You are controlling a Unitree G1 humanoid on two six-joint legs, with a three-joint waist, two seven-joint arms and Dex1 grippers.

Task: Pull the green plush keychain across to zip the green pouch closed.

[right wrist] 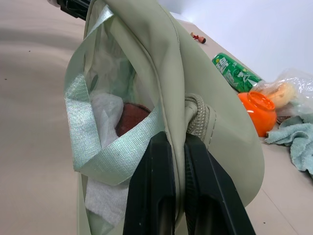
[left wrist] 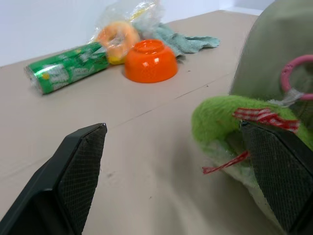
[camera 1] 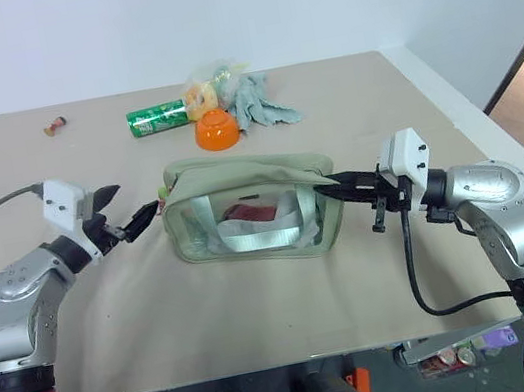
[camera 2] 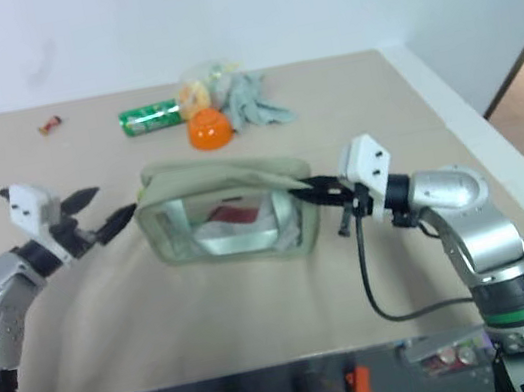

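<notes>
The green pouch (camera 1: 243, 174) stands in the middle of the table, with a clear window, pale straps and a red item inside. At its left end hangs the green plush keychain (left wrist: 222, 122), lime green with a red checked ribbon and a pink ring above it. My left gripper (camera 1: 127, 208) is open just left of the pouch. One of its fingers (left wrist: 276, 171) lies against the plush and the other stands well apart. My right gripper (right wrist: 178, 142) is shut on the fabric at the pouch's right end (right wrist: 215, 122), beside a woven loop.
Behind the pouch sit an orange bowl (camera 1: 216, 129), a green soda can (camera 1: 157, 119) on its side, a grey-green cloth rag (camera 1: 261, 103) and a clear bag (camera 1: 207, 84) of snacks. A small reddish item (camera 1: 57, 125) lies far back left. The table's front edge is close.
</notes>
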